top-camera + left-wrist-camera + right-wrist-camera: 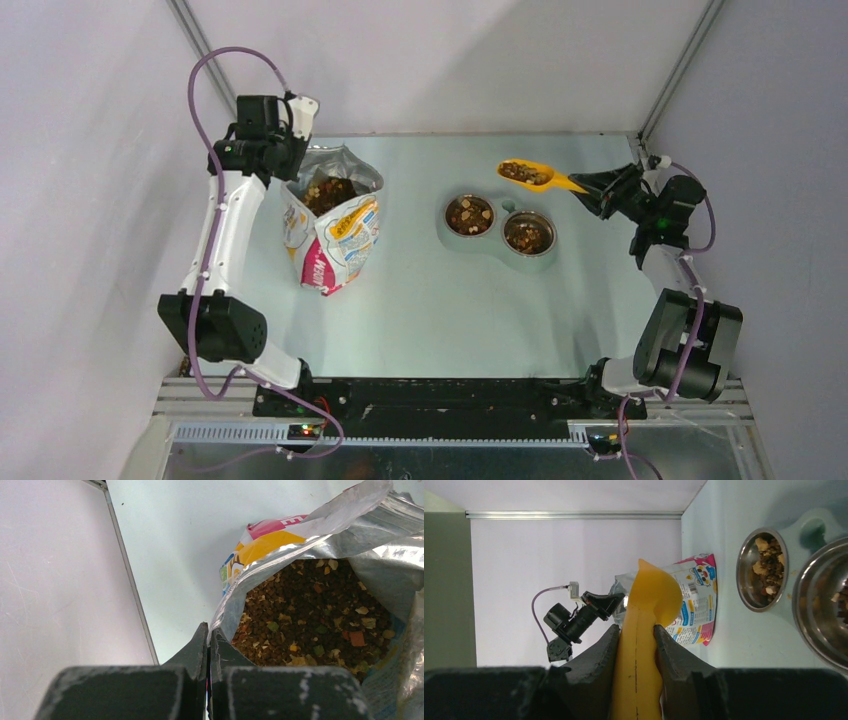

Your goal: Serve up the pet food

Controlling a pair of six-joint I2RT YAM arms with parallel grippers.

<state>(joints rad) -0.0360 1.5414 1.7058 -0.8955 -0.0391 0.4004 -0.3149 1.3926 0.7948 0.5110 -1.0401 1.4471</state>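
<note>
The pet food fills the open foil bag (pixel 335 245), where the brown kibble (pixel 315 615) shows inside the mouth. My left gripper (pixel 209 630) is shut on the bag's silver rim at the back left (pixel 290 170). More kibble lies in the yellow scoop (pixel 535 177), which hangs level above the table behind the bowls. My right gripper (pixel 636 628) is shut on the scoop's handle (pixel 639 670), seen at the right in the top view (pixel 590 190). Both steel bowls (pixel 469 215) (pixel 527 235) hold kibble.
The two bowls sit in a pale green double feeder (pixel 492 243) at mid table; in the right wrist view its rims (pixel 740 575) (pixel 796 605) lie to the right of the scoop. White walls with metal frame posts (pixel 130 580) close the table's sides and back.
</note>
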